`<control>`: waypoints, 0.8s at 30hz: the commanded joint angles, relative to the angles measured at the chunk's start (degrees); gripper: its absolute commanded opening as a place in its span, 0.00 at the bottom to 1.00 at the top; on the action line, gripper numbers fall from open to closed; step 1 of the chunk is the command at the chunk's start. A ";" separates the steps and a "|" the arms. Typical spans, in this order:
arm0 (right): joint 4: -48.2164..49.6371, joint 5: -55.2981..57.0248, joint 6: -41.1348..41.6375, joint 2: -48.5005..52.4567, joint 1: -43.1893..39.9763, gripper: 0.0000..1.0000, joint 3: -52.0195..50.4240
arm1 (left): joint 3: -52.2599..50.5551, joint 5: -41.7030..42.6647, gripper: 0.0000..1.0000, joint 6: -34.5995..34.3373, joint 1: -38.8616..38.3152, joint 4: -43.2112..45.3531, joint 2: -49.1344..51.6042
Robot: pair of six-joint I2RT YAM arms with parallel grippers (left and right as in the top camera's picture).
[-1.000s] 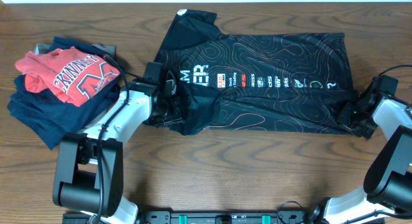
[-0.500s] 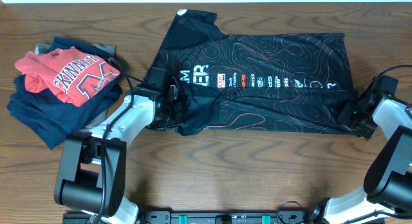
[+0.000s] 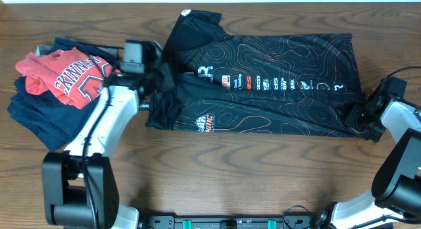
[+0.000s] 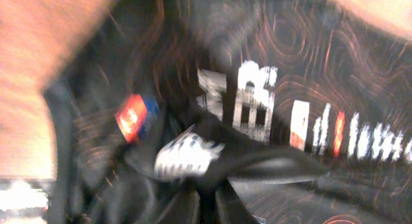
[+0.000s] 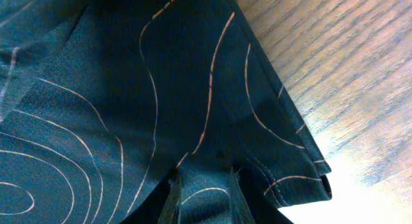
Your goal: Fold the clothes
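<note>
- Black jersey (image 3: 276, 97) with thin wavy contour lines lies spread lengthwise across the middle of the wooden table (image 3: 230, 176), collar end to the left and hem to the right.
- At the far left sits a pile, a red shirt (image 3: 66, 77) with white lettering on top of navy garments (image 3: 36, 117). It lies beside the jersey and is no part of this fold.
- Left gripper (image 3: 163, 79) is at the jersey's upper left. The wrist view is blurred, but a ridge of black cloth runs up between the fingers, so it looks clamped on the jersey.
- Along the lower left edge the cloth is doubled over, with a small orange logo (image 3: 204, 124) showing on the flap.
- Right gripper (image 3: 360, 116) is at the near hem corner, its fingers (image 5: 172, 195) pinched shut on the cloth.
- By my reckoning the fold is only just under way. One left-hand flap is turned in, the body is at full length, and the main folds are yet to come.
</note>
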 commanded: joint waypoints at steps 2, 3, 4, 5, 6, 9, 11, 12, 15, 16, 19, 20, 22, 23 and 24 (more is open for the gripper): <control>-0.52 0.81 -0.35 0.96 0.13 0.25 -1.90 | -0.15 -0.66 0.44 -2.58 0.79 -3.91 1.16; -0.52 0.81 -0.35 0.96 0.13 0.25 -1.88 | -0.31 -0.68 0.51 -1.53 0.79 -5.88 1.49; -0.50 0.83 -0.35 0.96 0.13 0.25 -1.88 | -0.61 -0.70 0.52 -0.61 0.81 -7.63 1.79; -0.50 0.83 -0.35 0.96 0.13 0.25 -1.88 | -0.94 -1.51 0.52 -0.46 0.81 -9.03 2.03; -0.48 0.83 -0.35 0.94 0.13 0.26 -1.79 | -1.29 -2.91 0.52 -0.48 0.81 -10.73 2.16; -1.05 0.79 -0.33 0.68 0.09 0.28 -0.76 | -2.29 -7.10 0.53 -0.48 0.79 -15.54 2.84; -2.89 0.81 0.00 -0.13 0.07 0.31 1.01 | -3.02 -8.15 0.57 -0.48 0.81 -17.07 3.45; -4.31 0.85 0.09 -0.76 0.07 0.32 2.27 | -3.34 -8.17 0.59 -0.48 0.81 -17.49 3.67; -7.72 2.95 0.55 -3.08 0.00 0.37 4.94 | -4.79 -8.17 0.65 -0.61 0.81 -17.88 4.09; -8.28 4.48 1.20 -3.96 -0.13 0.41 5.16 | -5.38 -8.31 0.65 -1.05 0.81 -17.88 4.11; -9.27 5.62 1.68 -4.87 -0.83 0.43 4.94 | -6.67 -11.47 0.66 -2.49 0.81 -18.34 4.13; -9.31 5.64 2.38 -4.81 -1.20 0.43 4.57 | -6.99 -12.41 0.68 -2.89 0.81 -18.34 4.17; -8.28 6.12 4.15 -4.72 -2.10 0.43 3.21 | -7.32 -12.39 0.70 -2.89 0.81 -17.68 4.26; -7.48 6.23 4.55 -4.72 -2.54 0.43 2.54 | -7.41 -12.39 0.70 -2.89 0.79 -17.31 4.28; -6.58 6.21 4.85 -4.72 -3.06 0.43 1.70 | -7.43 -12.39 0.70 -2.89 0.79 -16.92 4.35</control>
